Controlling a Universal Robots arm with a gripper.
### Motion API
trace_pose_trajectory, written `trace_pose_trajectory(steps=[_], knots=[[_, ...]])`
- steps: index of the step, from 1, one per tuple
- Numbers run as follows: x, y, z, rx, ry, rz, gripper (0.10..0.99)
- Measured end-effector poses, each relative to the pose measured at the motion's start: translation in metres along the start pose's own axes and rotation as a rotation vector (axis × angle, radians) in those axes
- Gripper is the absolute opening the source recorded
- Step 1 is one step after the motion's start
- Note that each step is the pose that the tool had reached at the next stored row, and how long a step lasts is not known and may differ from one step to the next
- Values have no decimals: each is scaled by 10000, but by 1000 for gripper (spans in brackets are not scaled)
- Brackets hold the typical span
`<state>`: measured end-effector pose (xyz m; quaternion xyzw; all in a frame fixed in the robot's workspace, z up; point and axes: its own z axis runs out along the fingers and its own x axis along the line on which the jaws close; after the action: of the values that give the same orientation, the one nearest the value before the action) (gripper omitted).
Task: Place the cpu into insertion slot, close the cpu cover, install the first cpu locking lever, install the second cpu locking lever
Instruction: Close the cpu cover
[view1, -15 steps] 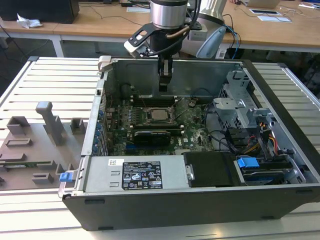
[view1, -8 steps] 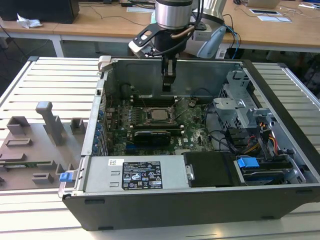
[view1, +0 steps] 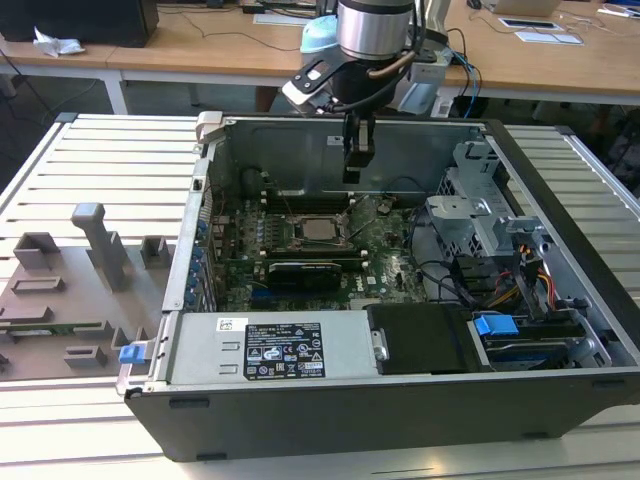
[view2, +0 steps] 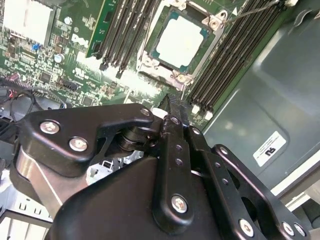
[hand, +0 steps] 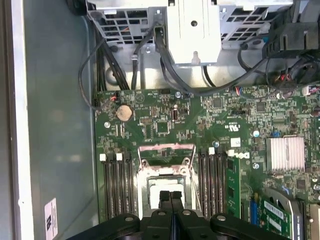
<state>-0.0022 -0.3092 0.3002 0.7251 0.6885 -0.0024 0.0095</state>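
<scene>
The black, link-armed metal gripper (view1: 352, 172) hung inside the open grey steel computer case (view1: 300, 140), above the green circuit board (view1: 395, 265). Its jaws were closed on nothing, the fingertips (hand: 165, 196) meeting along a thin seam in the first wrist view.

The cpu (view2: 181, 42), a small flat square chip with a silver-grey metal top, already lay in the insertion slot. In the exterior view it sat at about seven o'clock from the gripper, near but well below it. The cpu cover (view2: 156, 65), a thin silvery metal frame with a large window, bordered the chip. Whether it was pressed fully down could not be told. A thin steel wire rod (view2: 252, 10) ran off one corner of the socket and was probably a locking lever; its latching was unclear. Rows of black memory slots (view2: 125, 30) flanked the socket.

The chip looked light, stiff and thin, with a smooth top likely to slip under pads. Its underside and the socket contacts were probably fragile, so two opposite edges seemed the safest hold. The cover seemed stiff sheet metal, best pushed at its free edge. The lever looked springy, best taken near its bent end.
</scene>
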Motion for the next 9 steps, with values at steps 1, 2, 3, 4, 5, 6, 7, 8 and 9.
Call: trace_pose_trajectory(steps=[1,2,3,4,5,6,7,8,9], knots=[[2,35,0,18,-2,0,106],[3,62,0,32,-3,1,106],[4,78,0,40,-3,-1,106],[5,91,1,46,-3,-1,106],[6,116,1,58,-4,-1,106],[7,129,1,64,-4,0,106],[8,142,1,70,-4,-1,106],[8,155,2,76,-4,-1,106],[9,168,2,82,-4,-1,106]])
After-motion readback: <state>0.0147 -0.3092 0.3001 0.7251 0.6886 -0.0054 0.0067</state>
